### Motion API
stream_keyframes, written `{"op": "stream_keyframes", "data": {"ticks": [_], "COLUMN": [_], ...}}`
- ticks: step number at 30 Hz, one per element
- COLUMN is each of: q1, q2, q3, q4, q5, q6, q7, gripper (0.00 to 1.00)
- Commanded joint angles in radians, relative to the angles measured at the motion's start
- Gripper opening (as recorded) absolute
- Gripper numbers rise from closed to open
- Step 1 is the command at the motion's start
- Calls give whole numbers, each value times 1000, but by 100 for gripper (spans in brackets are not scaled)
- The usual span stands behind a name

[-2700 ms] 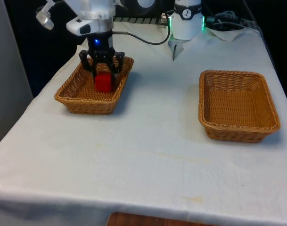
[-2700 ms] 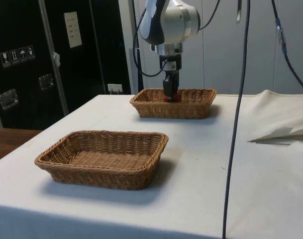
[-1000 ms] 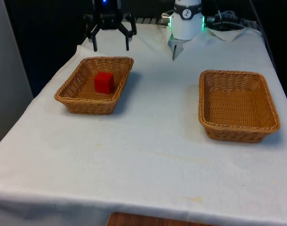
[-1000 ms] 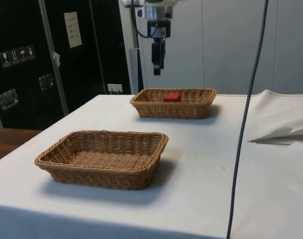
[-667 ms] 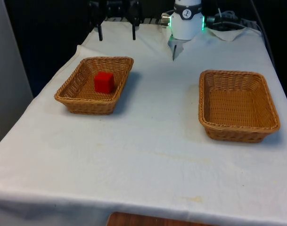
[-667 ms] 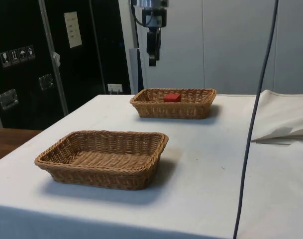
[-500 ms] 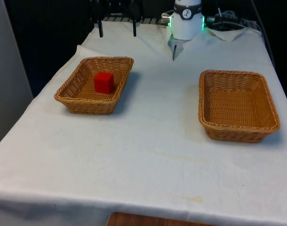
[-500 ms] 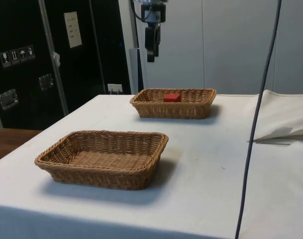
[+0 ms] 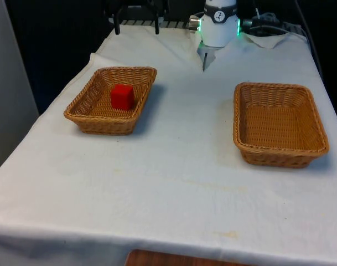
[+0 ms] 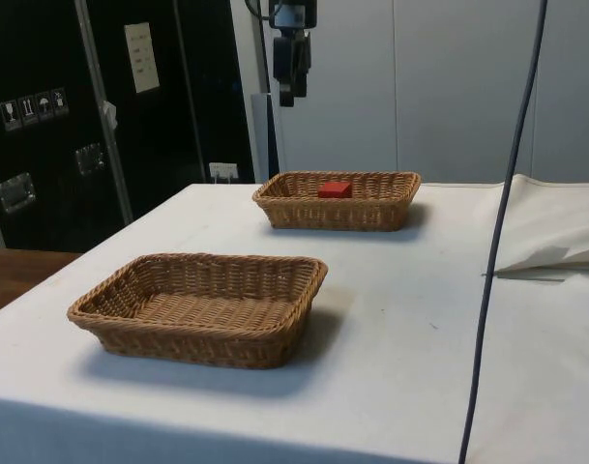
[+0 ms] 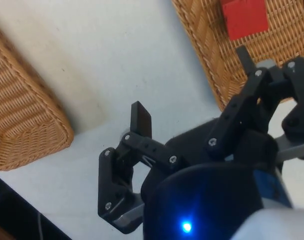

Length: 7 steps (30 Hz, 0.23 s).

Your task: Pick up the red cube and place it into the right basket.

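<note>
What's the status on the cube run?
Hand open, empty, high above the table's far end. Red cube sits in the basket on the front view's left. Other basket empty. Nothing in the way.

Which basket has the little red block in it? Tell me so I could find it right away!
Look at the table with the white cloth; two woven baskets sit on it. Go to the basket on the front view's left, the one nearer the dark cabinets in the side view. The red cube sits inside it, while the other basket holds nothing.
</note>
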Motion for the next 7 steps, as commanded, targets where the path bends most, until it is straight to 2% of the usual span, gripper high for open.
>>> {"op": "stream_keyframes", "data": {"ticks": [1,6,7], "q1": [3,3,1], "q2": [3,12,5], "q3": [-2,4,6], "q4": [5,12,5], "q5": [-13,-9,0], "q6": [-6,-5,0], "q7": [21,56,44], "gripper": [100,100,100]}}
